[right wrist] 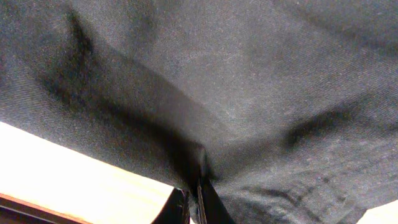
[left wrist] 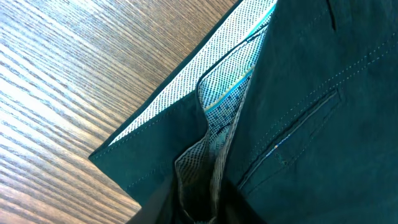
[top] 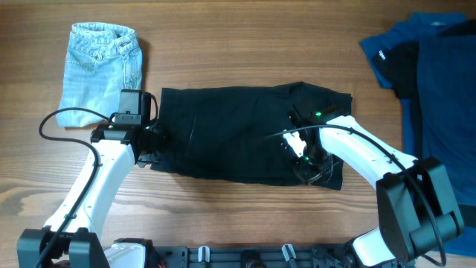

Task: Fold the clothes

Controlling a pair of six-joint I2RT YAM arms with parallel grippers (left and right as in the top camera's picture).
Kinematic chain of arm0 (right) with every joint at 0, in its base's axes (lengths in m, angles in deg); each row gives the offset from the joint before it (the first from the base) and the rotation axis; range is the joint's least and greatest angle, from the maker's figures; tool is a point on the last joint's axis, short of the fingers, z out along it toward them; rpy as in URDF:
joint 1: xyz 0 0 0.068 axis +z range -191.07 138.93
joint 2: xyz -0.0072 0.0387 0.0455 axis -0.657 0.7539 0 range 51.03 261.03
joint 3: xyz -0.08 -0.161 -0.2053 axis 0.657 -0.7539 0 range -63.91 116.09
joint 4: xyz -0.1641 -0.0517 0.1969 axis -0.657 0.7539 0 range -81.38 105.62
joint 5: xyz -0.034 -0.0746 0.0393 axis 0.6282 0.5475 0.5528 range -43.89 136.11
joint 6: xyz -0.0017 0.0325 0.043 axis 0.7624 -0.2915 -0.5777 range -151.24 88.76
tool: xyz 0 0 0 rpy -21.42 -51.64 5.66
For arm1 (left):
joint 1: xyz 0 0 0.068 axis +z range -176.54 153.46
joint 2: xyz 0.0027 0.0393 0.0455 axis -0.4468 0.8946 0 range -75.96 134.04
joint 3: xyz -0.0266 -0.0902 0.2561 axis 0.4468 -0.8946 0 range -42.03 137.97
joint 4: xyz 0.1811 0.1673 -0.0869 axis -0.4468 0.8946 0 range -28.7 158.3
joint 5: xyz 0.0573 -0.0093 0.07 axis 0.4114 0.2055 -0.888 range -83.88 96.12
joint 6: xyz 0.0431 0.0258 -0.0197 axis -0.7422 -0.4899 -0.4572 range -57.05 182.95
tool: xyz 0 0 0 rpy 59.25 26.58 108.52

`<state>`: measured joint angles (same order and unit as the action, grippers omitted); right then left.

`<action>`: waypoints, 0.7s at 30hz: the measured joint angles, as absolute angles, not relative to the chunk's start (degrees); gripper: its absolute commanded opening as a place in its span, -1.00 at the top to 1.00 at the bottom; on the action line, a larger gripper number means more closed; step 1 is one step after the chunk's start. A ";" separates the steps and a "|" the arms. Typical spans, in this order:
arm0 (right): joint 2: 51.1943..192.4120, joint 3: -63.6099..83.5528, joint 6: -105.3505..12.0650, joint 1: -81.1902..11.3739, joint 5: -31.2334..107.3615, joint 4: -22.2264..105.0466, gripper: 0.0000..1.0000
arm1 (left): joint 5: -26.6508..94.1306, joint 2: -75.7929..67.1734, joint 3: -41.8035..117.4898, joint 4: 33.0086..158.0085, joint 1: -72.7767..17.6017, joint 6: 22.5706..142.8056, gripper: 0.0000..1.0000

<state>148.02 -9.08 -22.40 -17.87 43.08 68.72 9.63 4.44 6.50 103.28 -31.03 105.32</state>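
Shorts (top: 230, 134), matte black, dotted whitish lining (left wrist: 230, 81), between closing fingers of left hand (top: 155, 141) and in tight pinch of right hand (right wrist: 194, 199)

Bare table (top: 245, 45) lies open along the far edge between the light-blue denim (top: 100, 71) at far left and the dark blue garment (top: 439, 82) on the right, with a narrower bare strip along the near edge below the black shorts (top: 230, 134). The shorts fill the middle, their left end between the left gripper's closing fingers and their right part taken by the right gripper (top: 306, 160) clamped on the fabric. The left arm (top: 89, 186) and right arm (top: 372, 152) slant in from the near corners, barring those sides, and the denim sits just beyond the left gripper.
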 measured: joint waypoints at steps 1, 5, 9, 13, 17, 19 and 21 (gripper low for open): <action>148.02 -9.08 -22.43 -17.87 43.08 68.72 0.91 | 9.61 4.44 6.50 103.26 -31.03 105.28 0.71; 148.02 -9.08 -23.78 -17.87 43.10 68.59 0.91 | 9.63 4.44 6.50 103.26 -31.03 105.19 0.92; 148.02 -8.92 -27.19 -17.94 43.08 68.87 0.92 | 10.46 4.44 6.50 102.25 -31.03 104.95 0.92; 148.22 -4.09 -28.65 -18.83 43.32 73.07 0.92 | 13.50 4.44 7.05 101.79 -31.03 101.69 0.92; 148.24 3.75 -32.81 -19.12 46.73 77.33 0.92 | 15.62 4.44 9.60 102.23 -31.03 100.27 0.92; 148.22 7.40 -34.75 -19.12 50.10 78.75 0.92 | 16.12 4.44 10.89 102.30 -31.03 100.03 0.92; 148.22 9.06 -35.69 -19.12 52.57 79.19 0.92 | 16.49 4.44 12.14 102.45 -31.03 100.01 0.92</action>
